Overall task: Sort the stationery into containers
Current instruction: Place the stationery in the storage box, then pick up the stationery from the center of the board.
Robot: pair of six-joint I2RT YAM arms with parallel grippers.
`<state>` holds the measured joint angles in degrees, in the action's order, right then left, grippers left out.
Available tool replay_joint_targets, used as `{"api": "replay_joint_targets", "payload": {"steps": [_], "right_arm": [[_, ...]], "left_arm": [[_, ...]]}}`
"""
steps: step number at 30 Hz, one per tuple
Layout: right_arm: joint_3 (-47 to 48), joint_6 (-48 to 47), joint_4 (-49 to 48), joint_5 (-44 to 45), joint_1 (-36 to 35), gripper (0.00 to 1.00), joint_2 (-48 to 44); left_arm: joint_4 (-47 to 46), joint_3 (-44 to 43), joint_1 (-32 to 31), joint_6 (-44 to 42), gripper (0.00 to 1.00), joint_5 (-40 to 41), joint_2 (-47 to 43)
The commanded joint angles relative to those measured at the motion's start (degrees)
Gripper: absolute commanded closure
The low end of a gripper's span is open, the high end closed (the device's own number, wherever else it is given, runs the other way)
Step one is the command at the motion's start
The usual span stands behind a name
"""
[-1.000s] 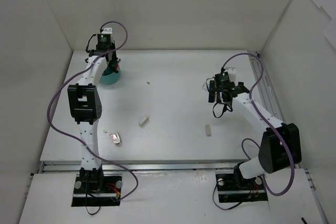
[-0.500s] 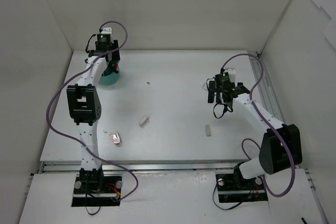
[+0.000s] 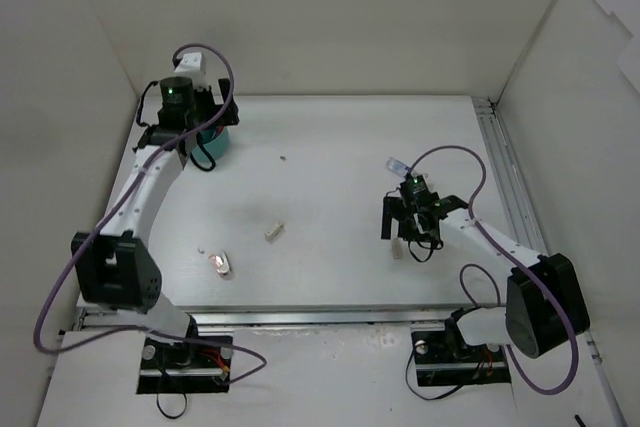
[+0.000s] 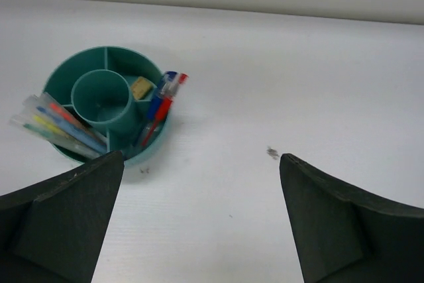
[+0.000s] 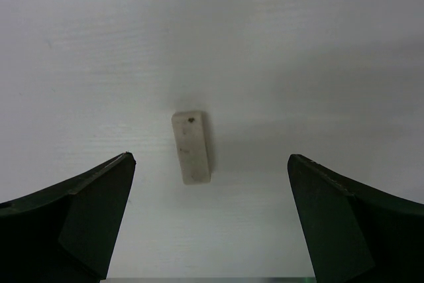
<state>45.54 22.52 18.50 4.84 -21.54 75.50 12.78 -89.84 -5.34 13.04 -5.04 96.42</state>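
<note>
Well, over on the left, the left gripper hangs with its two dark fingers spread wide, and nothing sits between them but the bare white table. Just ahead of it, near the table's far left corner, stands the round teal plastic cup, with an inner cylinder and divided compartments. A bundle of thin pens, pale yellow, blue and red among them, lies slanted in the left compartment. Their long axes run from the cup's lower part out over the rim toward the upper left of the wrist view. On the other side a red pen and a blue pen lean together over the right rim, ends pointing up and to the right. A small beige block sits in the compartment beside them.

From above, toward the middle, a small pale item with a reddish spot lies near the front edge. A beige eraser block lies a little to its right, its long axis slanting from near-left to far-right.

On the right, the right gripper hangs over a second beige eraser block, fingers wide apart and gripping nothing. That block lies flat on the table between the fingers, clear of both. Its long axis runs nearly straight away from the wrist camera, the far end tipped slightly left and marked by a dark speck. Beyond this arm a small bluish-white tube lies on the table; which way it points I cannot tell.
</note>
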Motion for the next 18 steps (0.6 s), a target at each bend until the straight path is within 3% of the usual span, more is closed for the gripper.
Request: {"api": "replay_joint_targets", "payload": {"steps": [1, 7, 10, 11, 15, 18], "right_arm": [[-4.04, 6.74, 1.45, -1.07, -2.01, 0.02, -0.36], [-3.8, 8.41, 1.19, 5.96, -5.62, 0.09, 4.03], [-2.48, 8.06, 1.27, 7.99, -7.37, 0.31, 6.05], [-2.21, 7.98, 1.19, 8.25, -7.81, 0.45, 6.23], [-2.21, 6.14, 1.19, 7.82, -8.43, 0.54, 6.5], [-2.12, 4.73, 1.36, 6.85, -8.43, 0.65, 6.67]], "left_arm": [[-9.34, 11.12, -1.24, 5.85, 0.0, -5.06, -12.46], [-11.29, 27.85, -4.23, 9.28, 0.0, -6.48, -25.4], [-8.47, 30.6, -5.03, 9.99, 0.0, -4.55, -28.21], [-7.95, 31.21, -5.55, 9.9, 0.0, -3.15, -29.52], [-6.71, 33.15, -5.55, 9.81, 0.0, -1.55, -31.99], [-6.71, 34.03, -5.55, 9.81, 0.0, -0.76, -32.88]]}}
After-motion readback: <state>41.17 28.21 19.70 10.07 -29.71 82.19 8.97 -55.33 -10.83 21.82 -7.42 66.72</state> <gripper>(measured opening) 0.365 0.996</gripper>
